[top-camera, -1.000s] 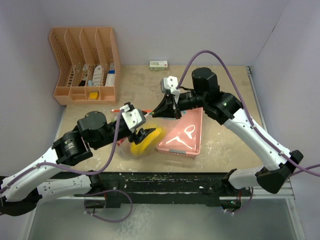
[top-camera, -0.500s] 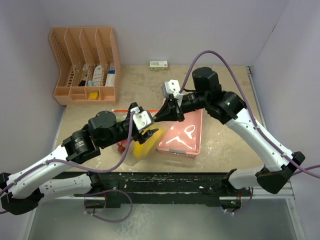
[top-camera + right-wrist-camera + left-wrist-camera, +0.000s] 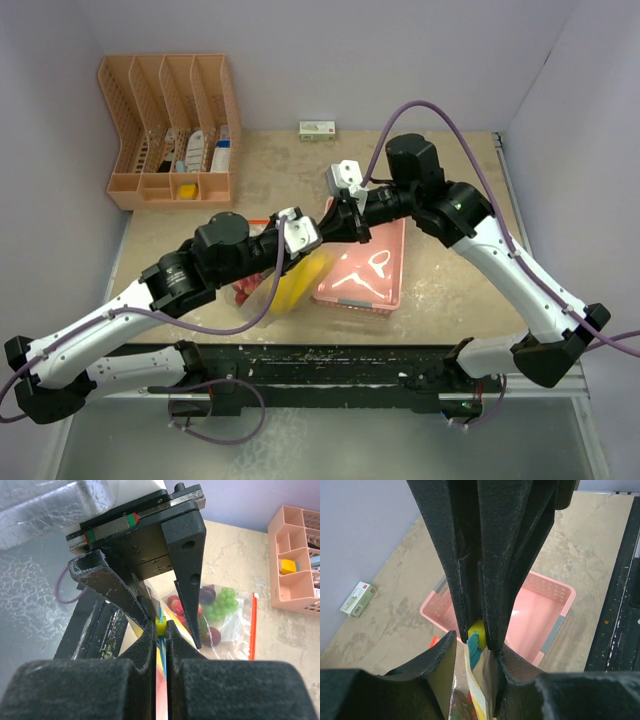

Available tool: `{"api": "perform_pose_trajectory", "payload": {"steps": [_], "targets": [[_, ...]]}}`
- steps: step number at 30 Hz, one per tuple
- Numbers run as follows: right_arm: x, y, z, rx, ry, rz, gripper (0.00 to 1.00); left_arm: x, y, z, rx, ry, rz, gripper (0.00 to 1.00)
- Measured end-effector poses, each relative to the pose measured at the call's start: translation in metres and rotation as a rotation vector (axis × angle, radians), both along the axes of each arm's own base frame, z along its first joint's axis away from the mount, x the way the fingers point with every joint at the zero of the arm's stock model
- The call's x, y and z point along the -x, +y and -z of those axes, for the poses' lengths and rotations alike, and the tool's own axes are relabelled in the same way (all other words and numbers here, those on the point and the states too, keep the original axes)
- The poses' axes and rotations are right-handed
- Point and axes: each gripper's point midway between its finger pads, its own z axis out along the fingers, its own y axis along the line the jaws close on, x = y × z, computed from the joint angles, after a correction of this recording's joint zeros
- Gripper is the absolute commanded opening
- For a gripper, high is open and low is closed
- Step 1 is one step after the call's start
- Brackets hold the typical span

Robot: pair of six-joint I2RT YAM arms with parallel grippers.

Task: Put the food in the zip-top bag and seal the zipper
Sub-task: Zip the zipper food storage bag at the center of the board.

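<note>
Now you are at the closing step, I think. The yellow food (image 3: pixel 215 607) is inside the clear bag (image 3: pixel 230 625) you hold; the red, green and purple pieces are in another bag on the table. The held bag's low end hangs above the table (image 3: pixel 395 605), just beside the pink basket (image 3: pixel 555 615). Its top edge is lifted up between your two arms.

Your right gripper (image 3: pixel 161 630) has its jaws pressed together on the little yellow tab (image 3: pixel 477 629) at the top edge of the bag. Your left gripper (image 3: pixel 476 647) is right next to it. Its jaws are apart, one on each side of the bag's top edge, and they do not look like they squeeze it yet.

I cannot tell how much of the zipper is shut, because the grippers hide it.

Next, you likely need to close the left jaws on the bag's edge so the bag cannot slide. Then pull the tab along the top with the right gripper, in a straight line. Go slowly. If the left side slips, the whole bag may just follow the tab and stay open.
</note>
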Motion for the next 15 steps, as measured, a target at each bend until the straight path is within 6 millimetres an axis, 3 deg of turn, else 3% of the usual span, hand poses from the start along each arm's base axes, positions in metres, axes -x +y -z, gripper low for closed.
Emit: {"api": "perform_pose_trajectory", "payload": {"steps": [1, 2, 3, 15], "targets": [[-0.001, 0.0, 0.0, 0.0, 0.0, 0.002, 0.01, -0.001, -0.001, 0.0, -0.001, 0.003, 0.002, 0.22], [-0.001, -0.001, 0.0, 0.0, 0.0, 0.004, 0.01, -0.001, -0.002, 0.0, -0.002, 0.005, 0.005, 0.05], [-0.002, -0.001, 0.0, 0.0, -0.001, 0.005, 0.01, -0.001, -0.002, 0.0, -0.001, 0.009, 0.008, 0.0], [-0.013, -0.001, -0.002, -0.006, -0.038, 0.078, 0.0, 0.003, -0.003, 0.0, -0.022, 0.044, 0.054, 0.0]]}}
